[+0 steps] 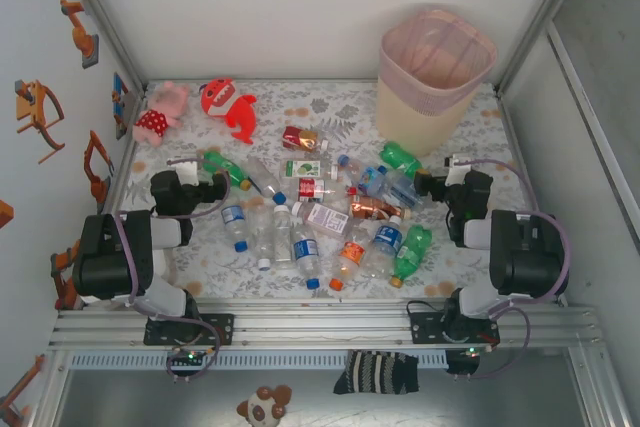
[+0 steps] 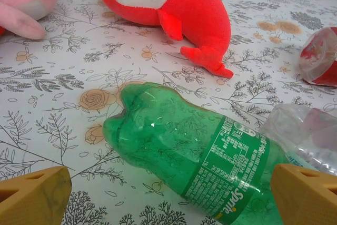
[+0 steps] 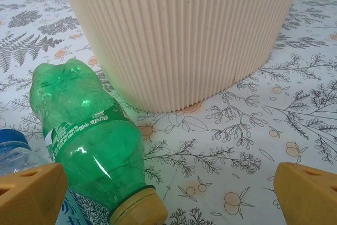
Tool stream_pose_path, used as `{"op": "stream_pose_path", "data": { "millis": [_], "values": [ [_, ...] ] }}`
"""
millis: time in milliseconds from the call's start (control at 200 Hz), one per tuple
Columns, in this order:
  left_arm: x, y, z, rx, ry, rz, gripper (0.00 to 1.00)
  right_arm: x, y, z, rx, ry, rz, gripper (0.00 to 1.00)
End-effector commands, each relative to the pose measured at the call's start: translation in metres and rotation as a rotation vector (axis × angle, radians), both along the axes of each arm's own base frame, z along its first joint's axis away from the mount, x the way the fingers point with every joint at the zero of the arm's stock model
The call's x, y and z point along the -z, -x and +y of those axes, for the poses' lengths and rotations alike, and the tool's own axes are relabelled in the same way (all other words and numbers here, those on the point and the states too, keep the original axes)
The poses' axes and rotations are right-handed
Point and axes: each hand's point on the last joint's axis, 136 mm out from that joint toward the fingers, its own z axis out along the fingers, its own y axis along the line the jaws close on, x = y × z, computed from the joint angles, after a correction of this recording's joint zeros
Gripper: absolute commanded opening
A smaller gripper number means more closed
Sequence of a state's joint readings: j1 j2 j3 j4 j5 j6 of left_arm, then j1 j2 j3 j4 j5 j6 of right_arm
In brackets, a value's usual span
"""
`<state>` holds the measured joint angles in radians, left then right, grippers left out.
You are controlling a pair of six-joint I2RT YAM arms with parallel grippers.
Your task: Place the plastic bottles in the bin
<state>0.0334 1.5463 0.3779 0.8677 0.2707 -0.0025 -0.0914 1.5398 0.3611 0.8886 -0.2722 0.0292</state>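
Roughly twenty small plastic bottles (image 1: 320, 217), clear or green and several of them crushed, lie loose on the floral-patterned table cover (image 1: 330, 97). They form a band that starts at the foot of the tall round bin (image 1: 420, 112) (pink perforated upper part, cream ribbed lower body) and runs away from it toward the left arm. No bottle is seen inside the bin from above, so the task is judged to be at its start. The bin stands upright with its mouth up, which suits dropping bottles in from overhead. On the near side of the bin, the right gripper (image 1: 452, 165) has its jaws spread fully and holds nothing. Its wrist view shows the yellow fingertips (image 3: 31, 196) wide apart, with a green plastic bottle (image 3: 87, 130) with a tan cap lying on its side just in front of the bin wall. This bottle sits toward one fingertip rather than centred, so re-centring is probably needed before closing. Well apart from the bin, at the other end of the band, the left gripper (image 1: 188, 165) is likewise fully spread and empty. A green Sprite-labelled plastic bottle (image 2: 195, 146), dented at its base, lies on its side just ahead of that gripper and partly between its fingertips, which favours a grasp across the body. A red plush fish toy (image 1: 228, 105) and a pink plush toy (image 1: 160, 112) lie farther still from the bin. These are not task items and should be avoided. Thin crushed bottles are likely to flex under grip.
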Motion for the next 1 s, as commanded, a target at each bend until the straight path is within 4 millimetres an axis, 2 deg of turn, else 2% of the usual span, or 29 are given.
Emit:
{"op": "stream_pose_path", "data": {
  "millis": [0, 451, 611, 996],
  "values": [
    [-0.008, -0.001, -0.002, 0.022, -0.008, -0.036, 0.97, -0.007, -0.004, 0.0, -0.008, 0.008, -0.037, 0.99],
    [-0.008, -0.002, 0.001, 0.009, -0.007, -0.034, 0.97, -0.007, -0.004, 0.0, -0.008, 0.007, -0.037, 0.99],
    [-0.007, -0.005, 0.008, -0.036, -0.008, -0.029, 0.97, -0.005, -0.007, -0.014, 0.08, 0.004, -0.02, 0.99],
    [-0.007, -0.005, 0.011, -0.06, -0.017, -0.025, 0.97, -0.005, -0.007, -0.014, 0.081, 0.006, -0.02, 0.99]
  ]
}}
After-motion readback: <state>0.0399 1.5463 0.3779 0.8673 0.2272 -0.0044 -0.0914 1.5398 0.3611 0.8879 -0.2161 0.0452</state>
